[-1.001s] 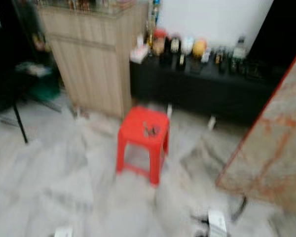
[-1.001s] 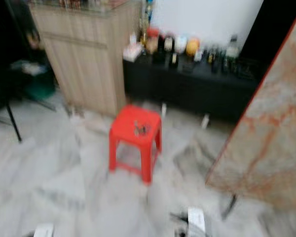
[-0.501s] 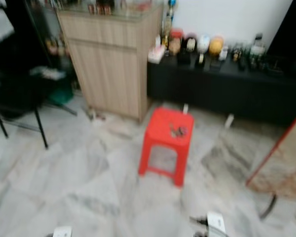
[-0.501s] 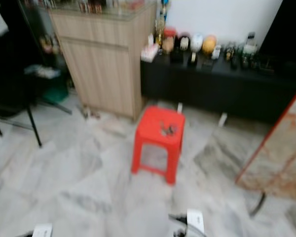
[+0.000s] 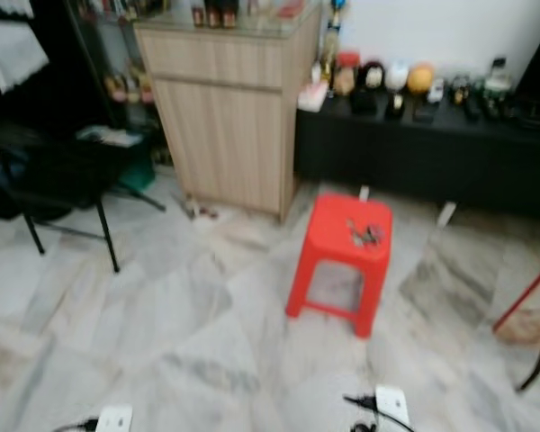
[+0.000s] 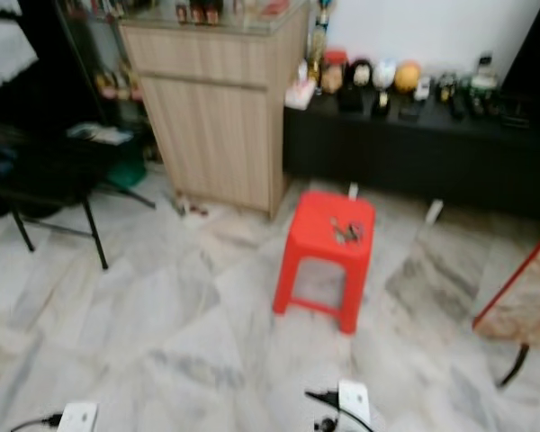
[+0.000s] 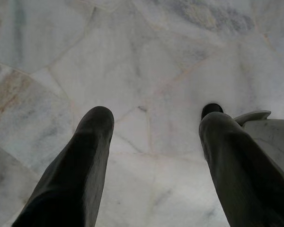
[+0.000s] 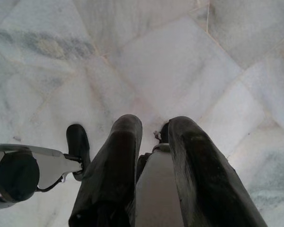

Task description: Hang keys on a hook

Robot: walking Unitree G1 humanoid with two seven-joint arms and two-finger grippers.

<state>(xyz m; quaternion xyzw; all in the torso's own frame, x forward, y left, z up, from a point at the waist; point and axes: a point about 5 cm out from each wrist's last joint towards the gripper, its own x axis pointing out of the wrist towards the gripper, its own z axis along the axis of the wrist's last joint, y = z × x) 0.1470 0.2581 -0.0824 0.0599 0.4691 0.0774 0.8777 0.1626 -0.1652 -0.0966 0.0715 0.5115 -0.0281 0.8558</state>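
A small bunch of keys point(image 5: 364, 234) lies on top of a red plastic stool point(image 5: 342, 261), which stands on the marble floor in front of me. Both arms hang low at my sides. In the left wrist view, my left gripper point(image 7: 156, 118) is open, its two black fingers wide apart above bare marble. In the right wrist view, my right gripper point(image 8: 154, 125) points down at the floor with a narrow gap between its fingertips and nothing held. Both grippers are far from the stool.
A light wooden cabinet point(image 5: 229, 108) stands behind the stool to the left. A low black sideboard point(image 5: 432, 153) with bottles and jars runs along the back wall. A black-legged chair point(image 5: 63, 180) is at the left, and a red-edged marble slab point(image 5: 531, 306) at the right.
The camera has swung to the left, so the stool and cabinet sit further right in the picture and most of the marble slab has left it. The picture is sharper. The keys have not moved.
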